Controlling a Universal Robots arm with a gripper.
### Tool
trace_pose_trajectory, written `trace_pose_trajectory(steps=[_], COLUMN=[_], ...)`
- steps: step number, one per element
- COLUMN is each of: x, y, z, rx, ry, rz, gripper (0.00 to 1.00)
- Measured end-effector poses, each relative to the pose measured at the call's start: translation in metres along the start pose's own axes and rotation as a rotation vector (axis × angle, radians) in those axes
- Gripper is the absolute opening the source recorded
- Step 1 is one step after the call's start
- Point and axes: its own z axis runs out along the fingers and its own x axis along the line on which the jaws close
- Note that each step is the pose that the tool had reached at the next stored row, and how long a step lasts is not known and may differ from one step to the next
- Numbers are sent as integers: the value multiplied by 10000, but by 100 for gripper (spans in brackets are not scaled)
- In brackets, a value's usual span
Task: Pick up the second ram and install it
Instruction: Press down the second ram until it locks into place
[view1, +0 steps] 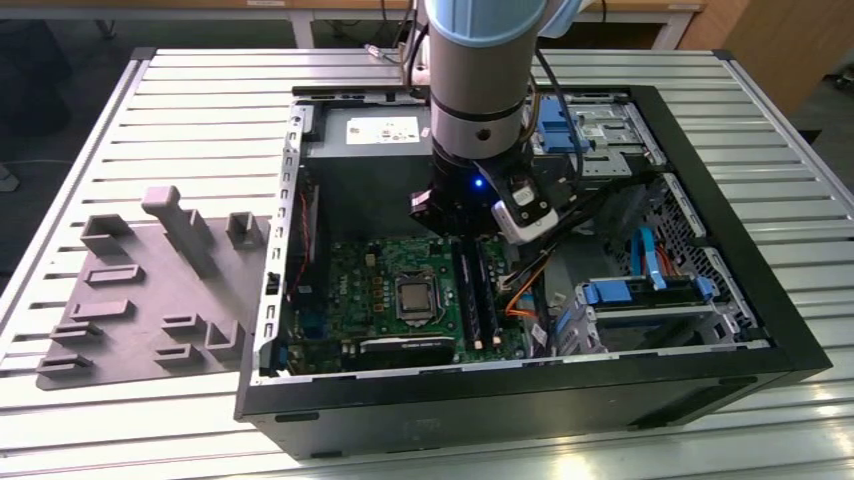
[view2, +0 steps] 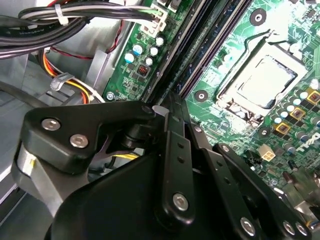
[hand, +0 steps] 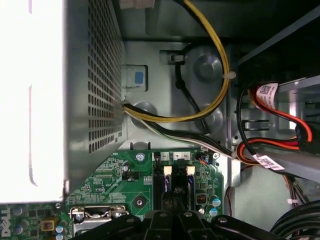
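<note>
Two long slots (hand: 175, 187) lie just under my gripper (view2: 172, 107); fingers pressed together, power supply (hand: 90, 85) near at nine o'clock.

I count one arm (view1: 483, 90), one gripper (view2: 172, 107), low over board. One open PC case (view1: 747, 300) on one slatted table (view1: 160, 110). One green motherboard (view1: 360, 275), one CPU socket (view1: 418, 298); same socket in second wrist view (view2: 262, 82). One grey power supply (view1: 367, 125). One grey holder tray (view1: 140, 290) at exterior view's left. Memory slots: I make out four (hand: 172, 177) in first wrist view, not certain. Yellow cable: one (hand: 217, 65). Ram stick count: cannot tell.
</note>
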Motion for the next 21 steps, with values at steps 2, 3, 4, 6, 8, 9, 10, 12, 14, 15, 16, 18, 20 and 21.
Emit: trace_pose_trajectory(steps=[2, 3, 4, 6, 8, 9, 10, 12, 14, 15, 16, 18, 20, 21], x=[-2, -4, -5, -7, -9, -9, -9, -9, -8, -8, -8, -9, -10, -10], y=[-2, -2, -2, -1, -1, 0, 0, 0, -2, -3, -5, -15, -25, -27], z=[-45, -62, -78, -108, -129, -134, -135, -137, -137, -137, -137, -137, -137, -137], rx=[21, 19, 20, 22, 22, 22, 21, 22, 24, 23, 24, 23, 22, 22], ry=[7, 6, 6, 7, 7, 7, 6, -7, -14, -14, -14, -14, -14, -14], rz=[-2, -1, -2, -2, -2, -2, -2, -2, -1, -1, -2, -2, -2, -2], gripper=[11, 11, 11, 11, 11, 11, 11, 11, 11, 11, 11, 11, 11, 11])
